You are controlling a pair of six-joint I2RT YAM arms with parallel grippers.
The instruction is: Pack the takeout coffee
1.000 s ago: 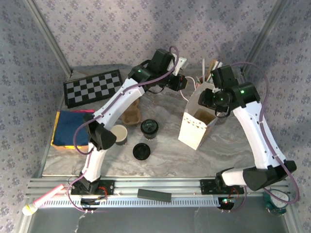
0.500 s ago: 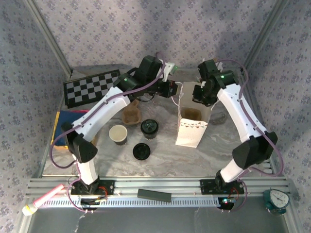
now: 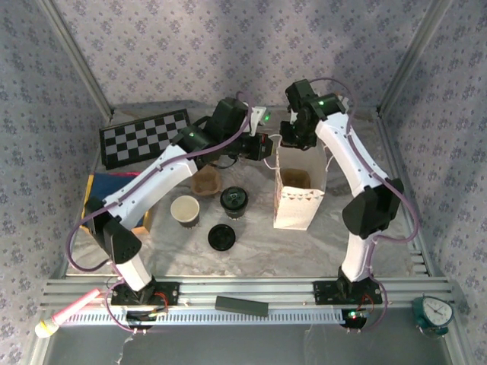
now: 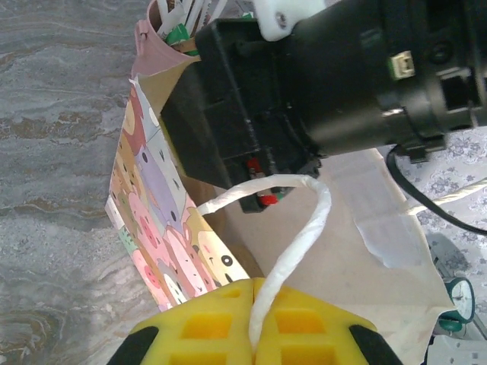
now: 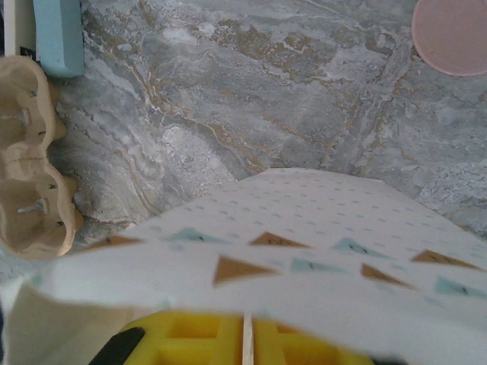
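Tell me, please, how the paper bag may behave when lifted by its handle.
The paper bag looks thin and creased, so probably light and floppy. Its cord handle, pinched in the left gripper, bends limply; the bag may swing.

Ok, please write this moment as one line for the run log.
left gripper: shut on bag handle | right gripper: shut on paper bag | takeout coffee: lidded, standing on table, not packed
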